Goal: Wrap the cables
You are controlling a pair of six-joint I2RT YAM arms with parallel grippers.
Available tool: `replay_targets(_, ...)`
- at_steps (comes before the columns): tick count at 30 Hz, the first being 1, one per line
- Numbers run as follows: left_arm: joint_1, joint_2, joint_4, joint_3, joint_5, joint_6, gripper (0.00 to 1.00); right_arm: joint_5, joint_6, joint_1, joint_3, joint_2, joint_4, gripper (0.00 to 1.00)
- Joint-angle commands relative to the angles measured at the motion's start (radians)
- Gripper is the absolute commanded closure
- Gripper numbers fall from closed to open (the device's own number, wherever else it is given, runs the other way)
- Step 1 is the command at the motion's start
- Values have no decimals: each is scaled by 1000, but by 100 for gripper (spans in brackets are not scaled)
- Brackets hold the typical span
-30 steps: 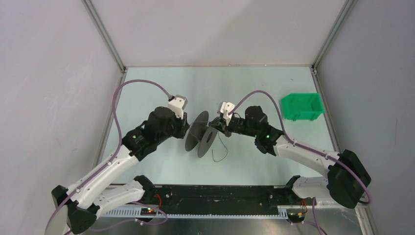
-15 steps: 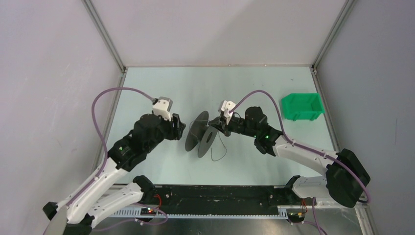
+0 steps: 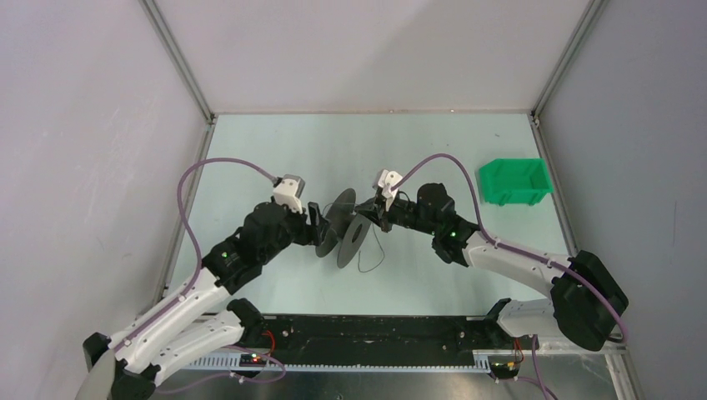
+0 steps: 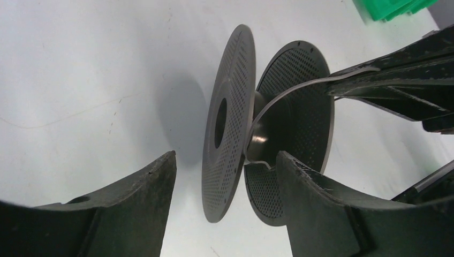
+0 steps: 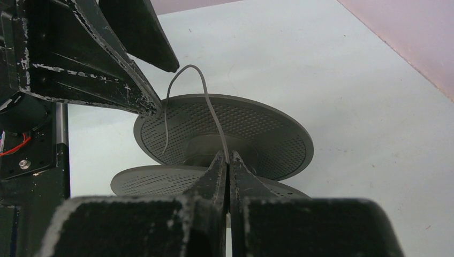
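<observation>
A dark grey perforated spool [image 3: 343,227] stands on its flange edges mid-table. The thin cable [image 5: 206,91] arcs from the spool's hub into my right gripper [image 5: 228,158], which is shut on it just right of the spool [image 5: 267,134]. In the top view a slack loop of the cable [image 3: 379,250] trails onto the table below the right gripper [image 3: 368,208]. My left gripper [image 4: 226,155] is open, its fingers either side of the spool's near flange [image 4: 227,123], without gripping. It sits at the spool's left in the top view [image 3: 321,227].
A green bin [image 3: 514,181] stands at the right edge of the table, its corner also in the left wrist view [image 4: 396,8]. Metal frame posts and grey walls bound the back and sides. Purple hoses arch over both arms.
My left arm drew back to the left from the spool, then came back in lower with its open fingers around the near flange. My right gripper stayed still, holding the cable.
</observation>
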State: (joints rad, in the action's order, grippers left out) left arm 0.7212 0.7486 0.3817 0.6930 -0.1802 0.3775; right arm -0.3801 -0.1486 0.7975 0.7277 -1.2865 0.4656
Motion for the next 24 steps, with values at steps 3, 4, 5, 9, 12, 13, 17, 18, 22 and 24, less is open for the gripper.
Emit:
replay_targets(3,23,33,-128,-14,-58,20,28,10,12,6,-9,-5,43,100)
replay_targets(4,24,39,-129,-19,-66,20,29,10,13,6,-11,-4,44,100)
replay_targets(5,26,49,-130,-21,-81,20,30,10,14,6,-12,-4,45,100)
replay_targets(9,35,67,-129,-32,-115,21,34,10,18,6,-15,3,39,100)
replay_targets(12,48,78,-129,-34,-136,10,37,17,13,5,-21,6,34,100)
replay_targets(13,51,80,-129,-38,-142,7,38,19,12,5,-25,9,34,100)
replay_targets(17,74,84,-130,-55,-181,5,38,21,13,2,-29,15,29,100)
replay_targets(18,80,85,-131,-56,-191,5,38,21,12,2,-30,16,28,100)
replay_targets(22,87,100,-137,-61,-202,4,40,27,19,0,-33,10,25,100)
replay_targets(24,95,104,-145,-63,-202,2,41,29,23,0,-34,9,23,100)
